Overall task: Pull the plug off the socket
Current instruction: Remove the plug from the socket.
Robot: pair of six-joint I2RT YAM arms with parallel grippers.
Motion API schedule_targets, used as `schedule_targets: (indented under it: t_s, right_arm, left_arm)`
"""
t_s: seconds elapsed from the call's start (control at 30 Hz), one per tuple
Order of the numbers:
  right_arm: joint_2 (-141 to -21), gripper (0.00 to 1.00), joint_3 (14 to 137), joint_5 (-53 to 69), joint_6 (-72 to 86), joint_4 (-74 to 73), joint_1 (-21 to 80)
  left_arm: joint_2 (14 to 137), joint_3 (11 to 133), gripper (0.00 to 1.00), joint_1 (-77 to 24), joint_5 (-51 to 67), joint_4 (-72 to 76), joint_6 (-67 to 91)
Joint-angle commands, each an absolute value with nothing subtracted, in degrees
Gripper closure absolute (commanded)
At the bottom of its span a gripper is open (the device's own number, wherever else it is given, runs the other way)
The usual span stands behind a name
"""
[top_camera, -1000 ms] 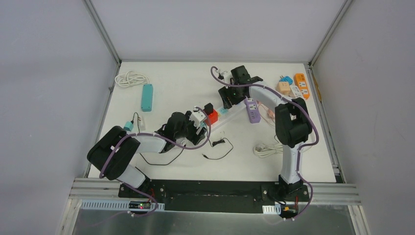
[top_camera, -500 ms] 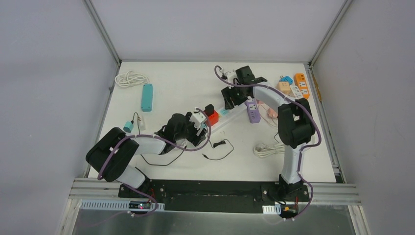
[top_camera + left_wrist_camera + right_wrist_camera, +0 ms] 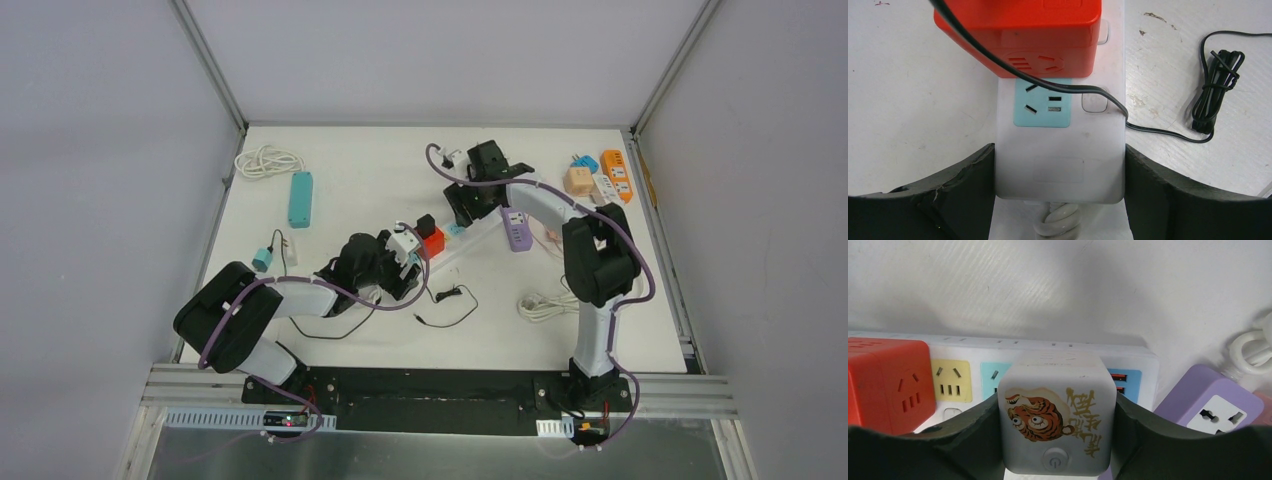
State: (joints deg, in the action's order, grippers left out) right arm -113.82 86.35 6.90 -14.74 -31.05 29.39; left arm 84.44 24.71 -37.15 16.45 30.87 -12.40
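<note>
In the left wrist view the red cube adapter (image 3: 1018,30) runs off the far edge and covers the power strip (image 3: 1060,165) beneath it. The strip's white cord (image 3: 1055,225) is cut at the near edge. In the right wrist view the tiger-printed plug (image 3: 1055,420) hides the stretch of strip under it, and the purple strip (image 3: 1208,410) runs behind the right finger.

Left arm (image 3: 290,295) and right arm (image 3: 548,200) reach forward, left tool (image 3: 1060,167) and right tool (image 3: 1055,415) each gripping.
</note>
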Motion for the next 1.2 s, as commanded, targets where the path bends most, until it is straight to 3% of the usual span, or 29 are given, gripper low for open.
schedule_targets:
  t_s: [0.0,0.17,0.33,0.43,0.77,1.0,1.17]
  right_arm:
    - [-115.1,1.0,86.26,17.9,-13.78,-34.46,26.29]
    - [-115.84,1.0,85.97,23.09,-12.37,-34.7,23.63]
    - [-113.69,1.0,83.87,4.64,-15.21,-30.37,29.28]
    - [-113.69,1.0,83.86,2.07,-16.06,-29.96,30.84]
    - [-115.39,1.0,85.05,25.78,-12.21,-33.4,24.67]
    - [-113.26,1.0,83.76,6.87,-14.26,-30.29,28.34]
    - [-113.15,1.0,83.67,2.38,-16.23,-29.68,29.64]
  left_arm:
    - [83.93,24.96,1.0,-37.88,18.81,31.04,-11.51]
    - [84.13,25.04,1.0,-37.88,18.99,31.06,-11.43]
    - [84.46,25.22,1.0,-37.88,19.14,31.03,-11.45]
    - [84.71,25.31,1.0,-37.86,19.16,31.01,-11.3]
    - [84.88,25.38,1.0,-37.88,19.41,31.11,-11.16]
    - [84.99,25.23,1.0,-37.87,19.73,31.79,-10.9]
    - [84.65,25.05,1.0,-37.88,19.74,31.83,-10.9]
